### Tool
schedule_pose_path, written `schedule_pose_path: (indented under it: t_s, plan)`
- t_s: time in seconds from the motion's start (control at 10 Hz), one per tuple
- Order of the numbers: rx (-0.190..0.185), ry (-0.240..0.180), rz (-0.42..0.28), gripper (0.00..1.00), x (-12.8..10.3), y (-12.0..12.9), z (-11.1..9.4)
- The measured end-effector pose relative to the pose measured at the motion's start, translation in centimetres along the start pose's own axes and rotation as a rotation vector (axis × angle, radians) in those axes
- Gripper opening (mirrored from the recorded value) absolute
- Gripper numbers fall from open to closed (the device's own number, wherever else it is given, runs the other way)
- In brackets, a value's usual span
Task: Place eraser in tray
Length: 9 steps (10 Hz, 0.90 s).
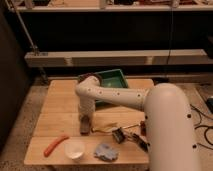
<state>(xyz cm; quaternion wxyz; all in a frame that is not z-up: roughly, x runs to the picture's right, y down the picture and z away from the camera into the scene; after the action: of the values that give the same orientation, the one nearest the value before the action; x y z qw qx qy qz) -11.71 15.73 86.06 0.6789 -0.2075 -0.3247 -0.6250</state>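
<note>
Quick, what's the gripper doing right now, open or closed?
Gripper: down at the table, right at the eraser; open, closed or holding cannot be told.
</note>
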Motion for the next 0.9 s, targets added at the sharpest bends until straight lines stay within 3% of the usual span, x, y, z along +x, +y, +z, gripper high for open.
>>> schedule_pose_path:
  t_s: [0.1, 0.6, 0.7, 0.9]
  plan:
    - [0.018, 0.016, 0.005, 0.04, 0.4, 0.1, -1.3]
    - [0.131, 0.175, 0.041, 0.04, 3.9, 1.0, -14.6]
    - [0.148, 0.198, 0.057, 0.04, 4.9, 1.6, -16.8]
    - [0.204, 0.263, 0.109, 0.04, 9.5, 4.3, -21.9]
